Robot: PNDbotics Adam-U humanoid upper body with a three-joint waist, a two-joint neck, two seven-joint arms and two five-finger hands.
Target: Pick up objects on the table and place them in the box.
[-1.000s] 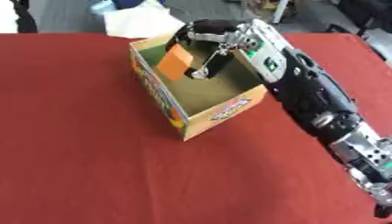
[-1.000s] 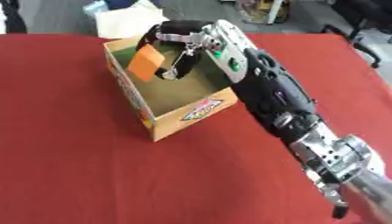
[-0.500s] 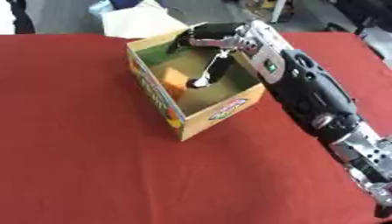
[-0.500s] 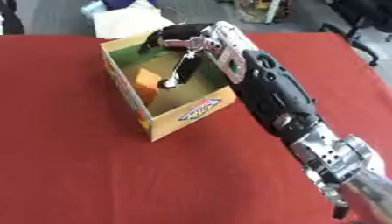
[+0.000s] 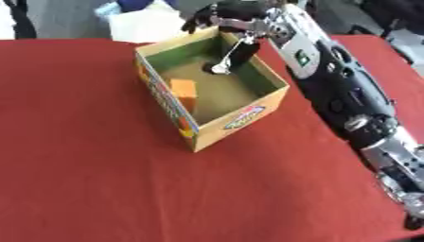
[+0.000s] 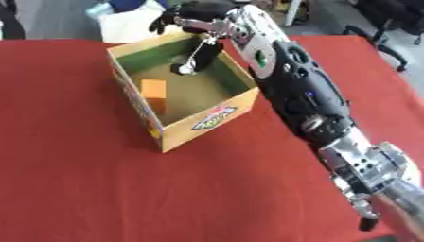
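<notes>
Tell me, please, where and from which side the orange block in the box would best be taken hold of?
From above, I'd judge: the orange block leans against the box's left inner wall, so its top, front, back and right face are free. Pinch its upper edges front to back. The right hand hovers over the far rim.

Right hand (image 5: pixel 228 19): blurred above the box's (image 5: pixel 240 118) far wall; its fingers are curled down at the tips.
Orange block (image 5: pixel 184 92): lower part hidden behind the box's left wall.
Right arm (image 5: pixel 364 127): cut off at the lower right edge.
</notes>
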